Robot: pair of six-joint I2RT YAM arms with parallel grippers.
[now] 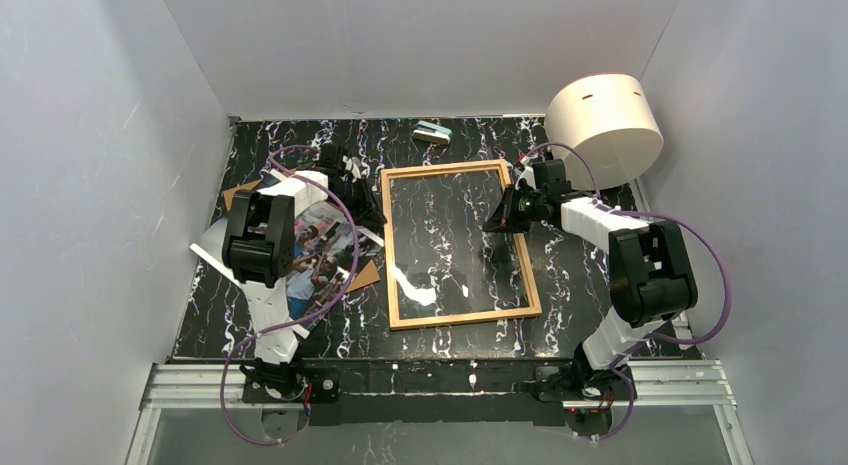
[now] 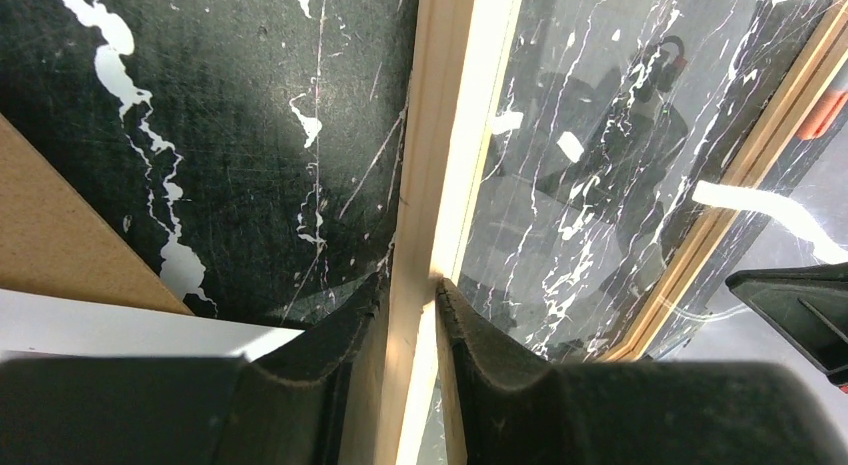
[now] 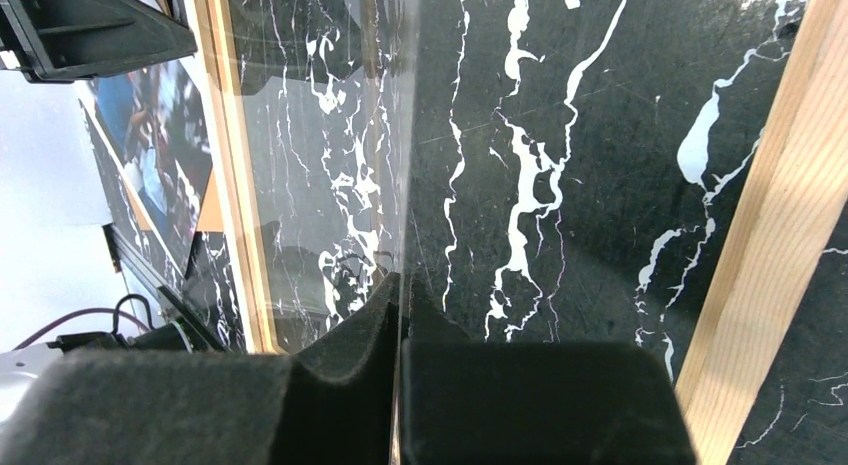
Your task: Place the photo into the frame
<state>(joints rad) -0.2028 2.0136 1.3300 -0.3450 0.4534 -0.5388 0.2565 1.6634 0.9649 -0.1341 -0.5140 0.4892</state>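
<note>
left claw grips frame, right claw glass

I was running the rig in a lab test cell: plain white panel walls boxed in a black, white-veined marble-patterned tabletop, a bare aluminium extrusion rail ran along the bottom edge, and loose purple cables looped at both sides.

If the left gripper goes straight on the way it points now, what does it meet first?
The left gripper pinches the light-wood rail of the glass-paned picture frame, so that rail comes first; the black marbled table probably lies behind.
</note>
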